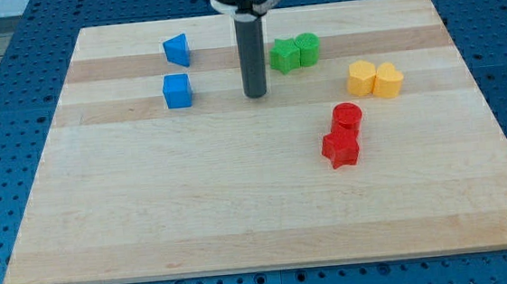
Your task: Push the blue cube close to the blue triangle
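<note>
The blue cube point(177, 91) sits on the wooden board point(195, 210) at the upper left. The blue triangle point(176, 50) lies just above it, a small gap apart. My tip point(255, 96) rests on the board to the right of the blue cube, with clear space between them. The dark rod rises from the tip to the view's top.
Two green blocks point(294, 53) touch each other right of the rod. Two yellow blocks point(375, 79) sit at the right. A red cylinder point(347, 116) and a red block point(340, 147) stand right of centre. A blue perforated table surrounds the board.
</note>
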Robot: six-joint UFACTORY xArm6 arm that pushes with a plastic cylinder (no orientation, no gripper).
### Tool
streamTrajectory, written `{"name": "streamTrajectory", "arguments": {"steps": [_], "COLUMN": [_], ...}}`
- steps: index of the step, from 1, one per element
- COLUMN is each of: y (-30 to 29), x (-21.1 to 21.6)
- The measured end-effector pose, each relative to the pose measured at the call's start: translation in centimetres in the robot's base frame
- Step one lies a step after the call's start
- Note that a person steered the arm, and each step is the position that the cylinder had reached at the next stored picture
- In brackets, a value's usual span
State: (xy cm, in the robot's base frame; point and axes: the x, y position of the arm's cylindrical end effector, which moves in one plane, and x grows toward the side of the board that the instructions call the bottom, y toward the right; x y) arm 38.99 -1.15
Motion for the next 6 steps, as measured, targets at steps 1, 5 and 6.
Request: {"name": "streamTrajectory", "arguments": {"steps": [1,5,6], "y": [-3.6,-9.9,-9.9], "x": [1.3,-4.1,-3.9]}}
